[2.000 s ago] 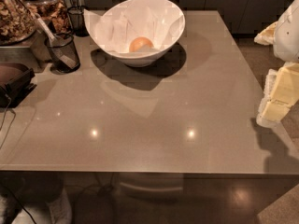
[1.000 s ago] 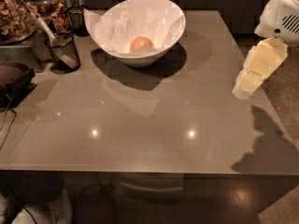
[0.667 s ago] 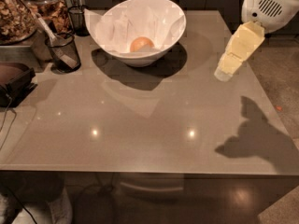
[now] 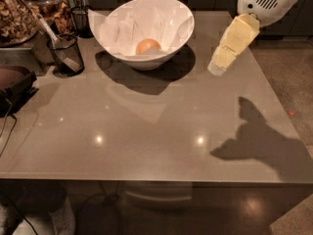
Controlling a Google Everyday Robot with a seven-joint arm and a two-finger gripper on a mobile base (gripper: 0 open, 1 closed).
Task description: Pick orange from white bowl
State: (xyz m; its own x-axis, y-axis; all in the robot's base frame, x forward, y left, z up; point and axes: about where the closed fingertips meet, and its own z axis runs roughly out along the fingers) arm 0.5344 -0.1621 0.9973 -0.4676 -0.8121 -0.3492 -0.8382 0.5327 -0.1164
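Orange (image 4: pixel 147 46) sits at bottom of white bowl (image 4: pixel 168 58), on paper lining. Bowl stands near middle of tabletop's (image 4: pixel 146 131) far edge. Gripper (image 4: pixel 216 68) hangs over far right corner, tip angled down-left. Orange lies to its left, below bowl rim. Gripper's spread: fully open.

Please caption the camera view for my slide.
Pale yellow gripper hovers beside the glossy white bowl containing a small round orange.
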